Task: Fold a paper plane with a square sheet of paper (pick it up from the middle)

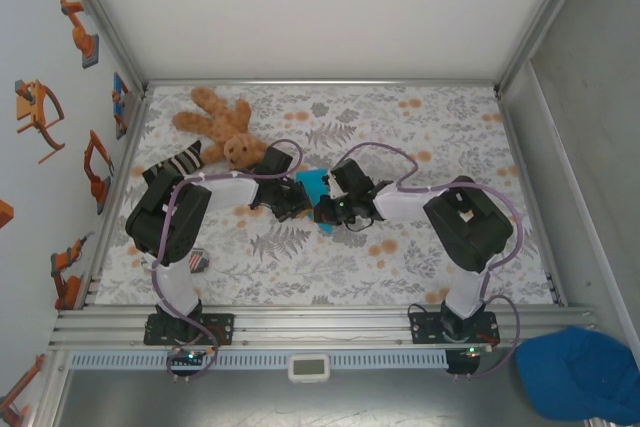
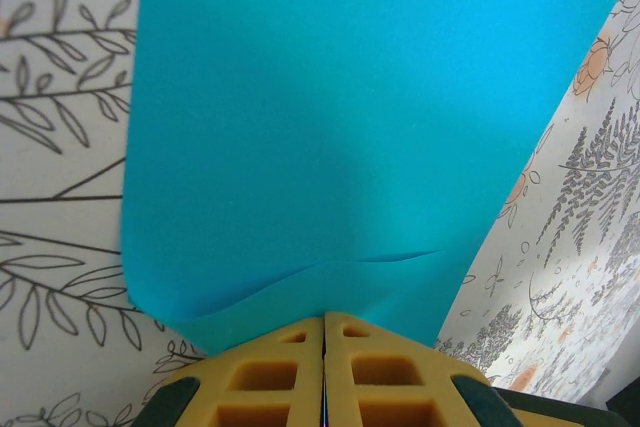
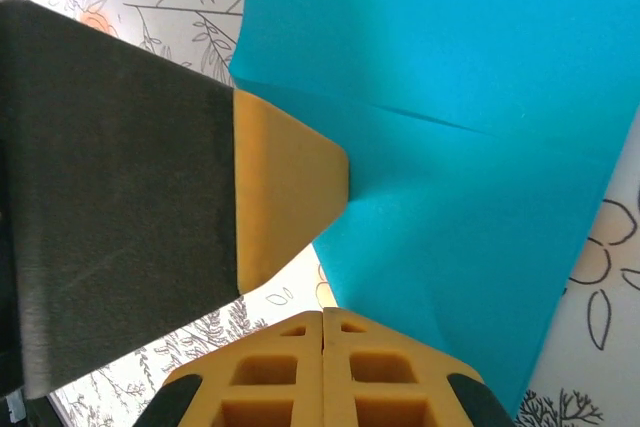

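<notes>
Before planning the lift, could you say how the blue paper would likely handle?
The square sheet of paper probably flops: its edge visibly curls at the left gripper. Likely light and easily creased, judging by the buckle near the right gripper.

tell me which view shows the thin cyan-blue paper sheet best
Left wrist view: the thin cyan-blue paper sheet spreads broad and unblocked, its layered edge plain. The right wrist view shows it partly behind a yellow-tipped finger. The top view shows a small patch, mostly covered.
</notes>
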